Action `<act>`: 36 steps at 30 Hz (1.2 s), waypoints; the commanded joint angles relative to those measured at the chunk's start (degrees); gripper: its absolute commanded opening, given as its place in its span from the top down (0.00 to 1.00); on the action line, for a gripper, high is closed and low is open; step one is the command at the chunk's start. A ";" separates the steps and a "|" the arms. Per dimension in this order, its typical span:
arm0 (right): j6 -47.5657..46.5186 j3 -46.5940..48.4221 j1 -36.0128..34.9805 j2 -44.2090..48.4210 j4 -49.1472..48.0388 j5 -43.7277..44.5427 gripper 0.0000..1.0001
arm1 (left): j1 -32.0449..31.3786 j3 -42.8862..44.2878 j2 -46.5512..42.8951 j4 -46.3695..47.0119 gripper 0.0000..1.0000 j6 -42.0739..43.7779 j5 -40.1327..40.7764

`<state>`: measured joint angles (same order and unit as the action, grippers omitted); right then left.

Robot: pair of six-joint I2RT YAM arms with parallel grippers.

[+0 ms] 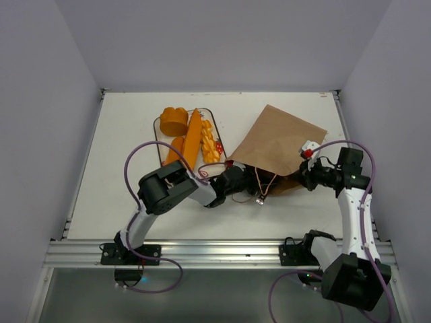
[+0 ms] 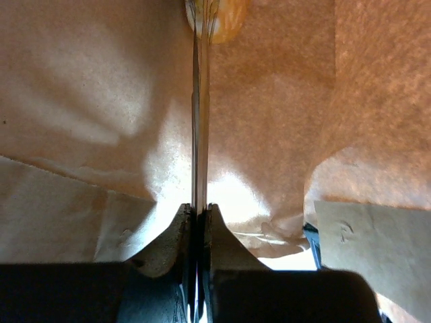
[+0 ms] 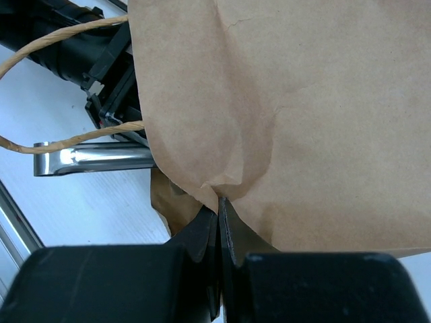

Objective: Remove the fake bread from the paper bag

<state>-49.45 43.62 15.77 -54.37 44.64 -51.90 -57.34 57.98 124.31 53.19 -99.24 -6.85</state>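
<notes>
The fake bread (image 2: 225,12) you are after shows only as a glossy orange sliver at the top of your left wrist view, deep inside the paper bag (image 1: 283,138). Brown paper walls crowd it on both sides. The bag lies flat on the table (image 1: 114,202), right of centre, with its mouth towards the near left.

Your left gripper (image 2: 199,212) is in that mouth. Its fingers are pressed narrow on what look like the silver tongs (image 3: 94,158), seen edge-on as a thin bright strip running up to the bread. The tongs' other end sticks out onto the table at the mouth.

Your right gripper (image 3: 219,202) is pinched tight on the bag's near right edge, puckering the paper. The twisted handles (image 3: 60,30) loop out across the opening, just beside your left gripper.

Left of the bag, a tray (image 1: 156,128) holds a round loaf (image 1: 174,121), a baguette (image 1: 192,140) and a braided loaf (image 1: 210,145), close to your left arm.
</notes>
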 commanded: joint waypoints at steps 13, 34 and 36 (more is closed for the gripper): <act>12.53 -2.04 -0.30 1.90 -10.88 7.33 1.00 | 0.74 -11.73 -14.70 -0.54 1.00 6.87 -0.35; 22.73 -3.36 -0.30 2.86 -20.65 15.77 1.00 | -1.37 -24.40 -39.30 -18.20 1.00 16.97 -2.20; 23.00 -3.36 -0.30 3.13 -20.65 15.78 1.00 | -1.46 -25.62 -41.33 -21.71 1.00 18.03 -2.20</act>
<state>-28.36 40.47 15.66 -52.47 26.00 -37.67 -58.35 33.61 87.00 34.44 -84.77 -8.80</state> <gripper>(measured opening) 0.015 0.069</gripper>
